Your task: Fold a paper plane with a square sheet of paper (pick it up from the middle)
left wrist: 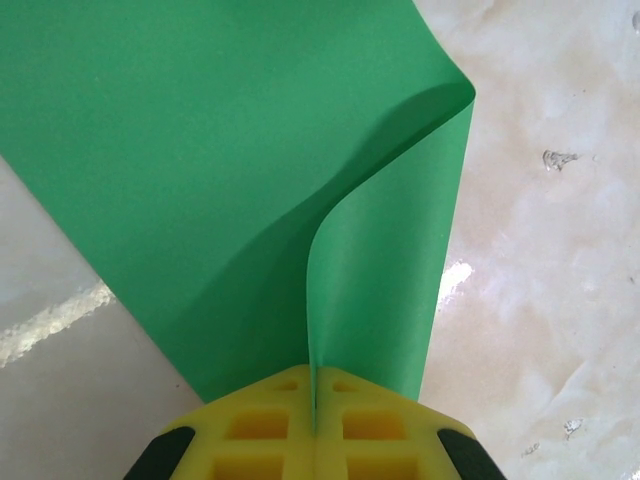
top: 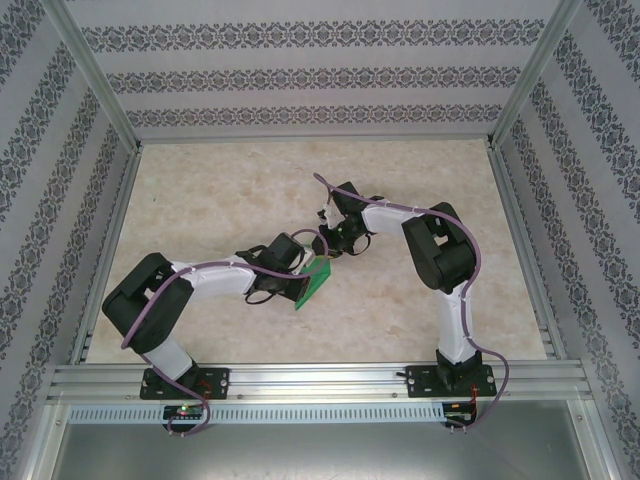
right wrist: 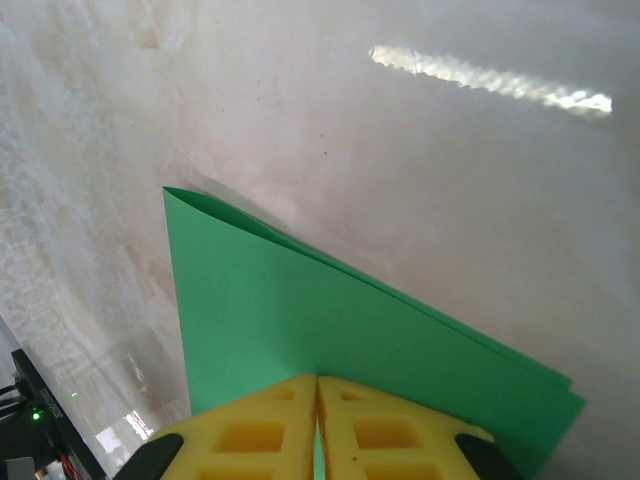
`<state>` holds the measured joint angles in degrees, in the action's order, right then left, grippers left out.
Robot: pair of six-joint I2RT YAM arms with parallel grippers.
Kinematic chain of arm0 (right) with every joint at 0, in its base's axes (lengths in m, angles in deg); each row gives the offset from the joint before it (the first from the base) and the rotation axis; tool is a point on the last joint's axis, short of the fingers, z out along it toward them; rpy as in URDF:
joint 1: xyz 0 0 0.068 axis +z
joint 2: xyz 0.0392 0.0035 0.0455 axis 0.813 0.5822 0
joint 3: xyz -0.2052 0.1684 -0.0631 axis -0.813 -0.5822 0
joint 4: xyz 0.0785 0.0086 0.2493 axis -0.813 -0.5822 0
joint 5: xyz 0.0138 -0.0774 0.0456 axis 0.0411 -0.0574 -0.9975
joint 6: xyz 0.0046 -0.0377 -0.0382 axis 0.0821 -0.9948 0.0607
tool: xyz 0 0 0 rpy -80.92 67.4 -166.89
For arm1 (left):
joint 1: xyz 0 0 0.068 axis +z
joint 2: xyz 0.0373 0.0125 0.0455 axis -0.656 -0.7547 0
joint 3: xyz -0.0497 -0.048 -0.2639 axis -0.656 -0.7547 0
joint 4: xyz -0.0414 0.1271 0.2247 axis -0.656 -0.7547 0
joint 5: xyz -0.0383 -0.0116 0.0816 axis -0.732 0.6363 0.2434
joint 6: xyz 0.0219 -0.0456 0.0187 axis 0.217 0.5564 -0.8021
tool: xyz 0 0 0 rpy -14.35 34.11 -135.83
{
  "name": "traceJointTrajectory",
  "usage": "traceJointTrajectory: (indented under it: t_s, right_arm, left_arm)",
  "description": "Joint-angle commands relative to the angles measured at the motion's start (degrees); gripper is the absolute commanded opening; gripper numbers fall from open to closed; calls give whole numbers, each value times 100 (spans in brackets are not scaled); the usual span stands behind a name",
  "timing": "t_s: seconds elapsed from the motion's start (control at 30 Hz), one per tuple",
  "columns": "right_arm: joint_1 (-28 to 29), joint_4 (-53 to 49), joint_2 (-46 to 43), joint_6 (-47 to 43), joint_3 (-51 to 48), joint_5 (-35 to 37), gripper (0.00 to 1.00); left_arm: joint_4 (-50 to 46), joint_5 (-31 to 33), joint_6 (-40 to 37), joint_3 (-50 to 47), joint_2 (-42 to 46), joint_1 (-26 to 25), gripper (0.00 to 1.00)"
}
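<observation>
Left gripper (left wrist: 315, 400): yellow pads pressed together, pinching an edge of the square sheet of paper (left wrist: 200, 150). The sheet curls over itself just ahead of the pads. Right gripper (right wrist: 317, 405): pads closed on the same green sheet, two layers showing along its far edge. Sheet rests at an angle near the middle of the table (top: 220, 190), between both grippers. Open tabletop on every side; patterned walls (top: 300, 75) well apart.

Overhead; both wrists close over paper (left wrist: 200, 150)
</observation>
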<state>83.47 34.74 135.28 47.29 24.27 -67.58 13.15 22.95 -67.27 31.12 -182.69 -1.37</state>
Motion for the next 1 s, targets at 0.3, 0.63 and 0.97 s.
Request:
traceJointTrajectory:
  t_s: [0.3,0.63,0.97]
  right_arm:
    - [-96,-46,122,65,-253,468,10]
    - [-113,110,23,201,-295,362,11]
    - [-567,1524,-1236,1318,-1097,57,19]
  left_arm:
    - [-28,248,8,60,3,62,0]
    - [10,24,189,-36,-35,62,0]
    - [31,85,187,-130,13,60,0]
